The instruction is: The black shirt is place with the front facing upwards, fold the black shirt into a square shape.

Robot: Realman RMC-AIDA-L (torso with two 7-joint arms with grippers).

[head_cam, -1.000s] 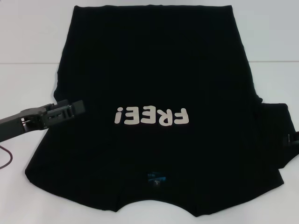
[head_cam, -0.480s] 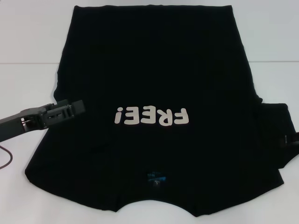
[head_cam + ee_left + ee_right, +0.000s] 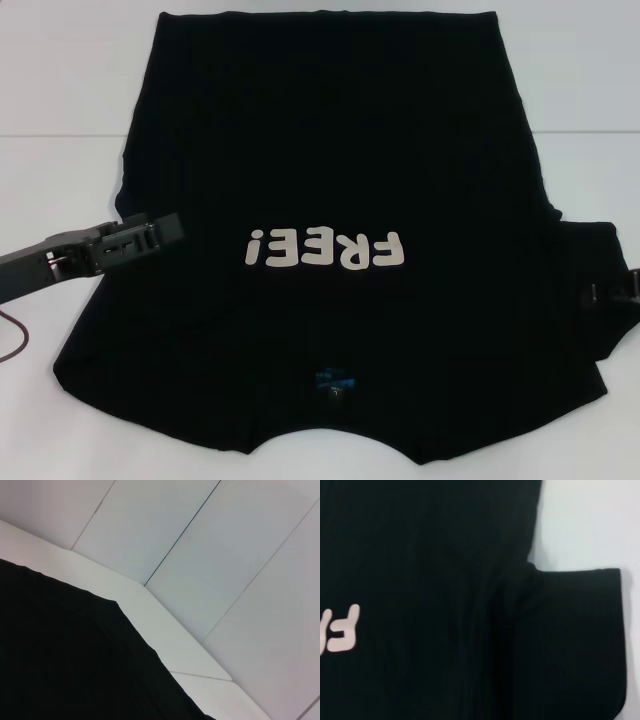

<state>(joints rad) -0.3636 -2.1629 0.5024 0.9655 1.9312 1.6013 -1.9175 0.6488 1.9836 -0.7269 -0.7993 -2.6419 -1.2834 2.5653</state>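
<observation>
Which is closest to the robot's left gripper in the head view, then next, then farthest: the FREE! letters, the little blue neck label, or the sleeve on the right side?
From the left gripper, at the black shirt's left edge:
1. FREE! letters, mid-shirt, nearest.
2. Blue neck label, at the collar by the near edge.
3. Right sleeve, far across by the right gripper, farthest.

The black shirt (image 3: pixel 330 180) carries cream block letters "FREE!" (image 3: pixel 326 249) on its front. Its blue neck label (image 3: pixel 335 381) cannot be read.
</observation>
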